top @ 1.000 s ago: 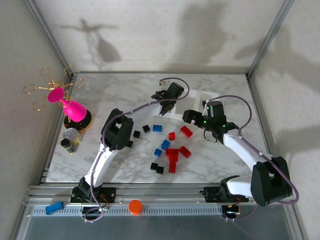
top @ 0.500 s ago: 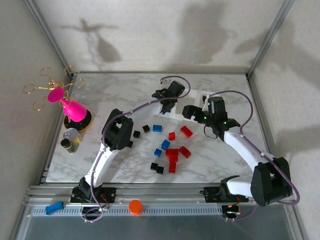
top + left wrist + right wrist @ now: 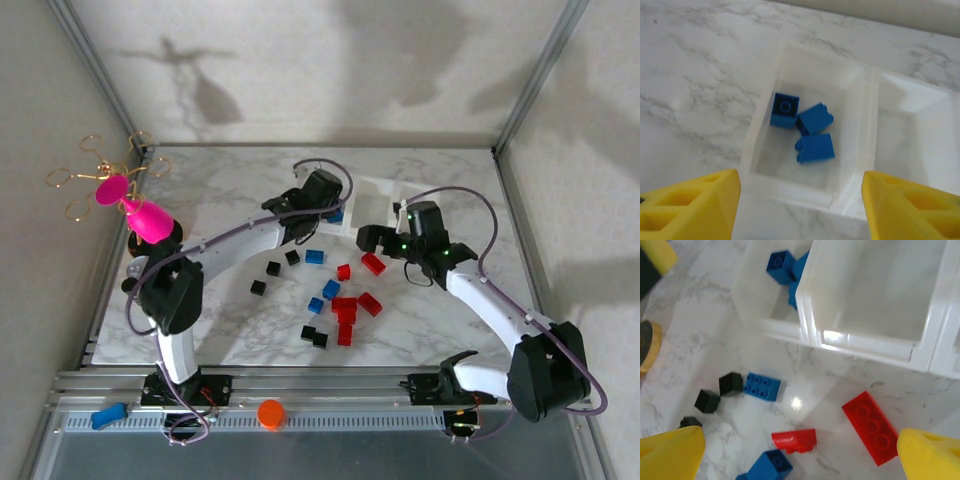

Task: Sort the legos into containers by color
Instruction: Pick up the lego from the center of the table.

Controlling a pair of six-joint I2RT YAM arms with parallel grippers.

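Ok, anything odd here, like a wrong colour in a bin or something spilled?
Nothing stands out. The end bin holds three blue bricks and no other colour; the bin beside it looks empty. The remaining red, blue and black bricks lie loose on the marble table, unsorted rather than spilled.

Bright light, soft wrist-view blur

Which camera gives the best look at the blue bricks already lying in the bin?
The left wrist view: it looks down into the bin, so all three blue bricks are clear. The right wrist view catches them partly hidden by the bin wall; in the top external view they are a small blue speck.
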